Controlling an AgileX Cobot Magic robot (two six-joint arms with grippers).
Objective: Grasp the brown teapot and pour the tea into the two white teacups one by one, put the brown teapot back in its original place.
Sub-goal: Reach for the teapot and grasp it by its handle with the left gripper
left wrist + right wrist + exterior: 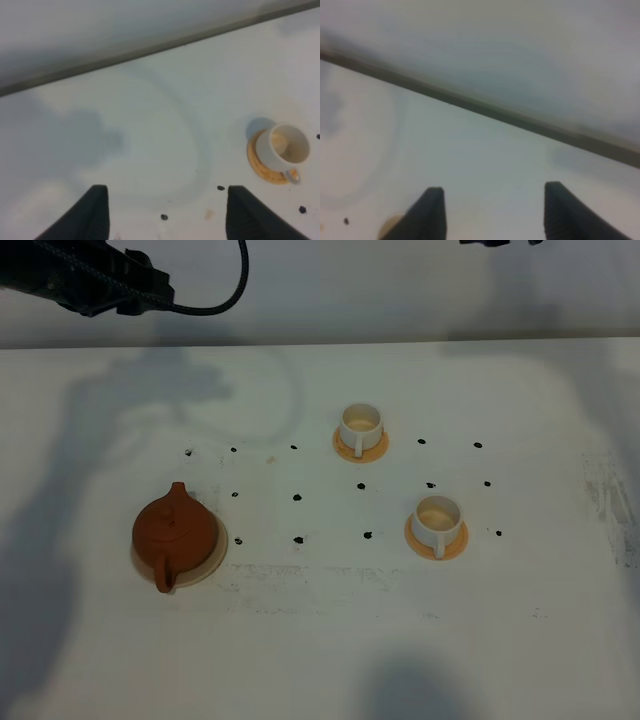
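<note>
The brown teapot [174,532] sits lid-on upon the beige coaster [214,552], its original place, at the table's left. The two white teacups stand on orange saucers: one farther back [360,425], one nearer [437,519]. Both insides look pale, and I cannot make out the tea. My left arm [90,280] hangs high at the back left, far from the teapot. In the left wrist view my left gripper [165,212] is open and empty above bare table, with one teacup [286,146] off to the side. My right gripper [492,212] is open and empty too.
Small black dots [297,497] mark a grid on the white table [330,640] between teapot and cups. A black cable [235,285] loops from the left arm. The table's back edge [400,343] meets a pale wall. Scuffed paint [610,505] shows at the right.
</note>
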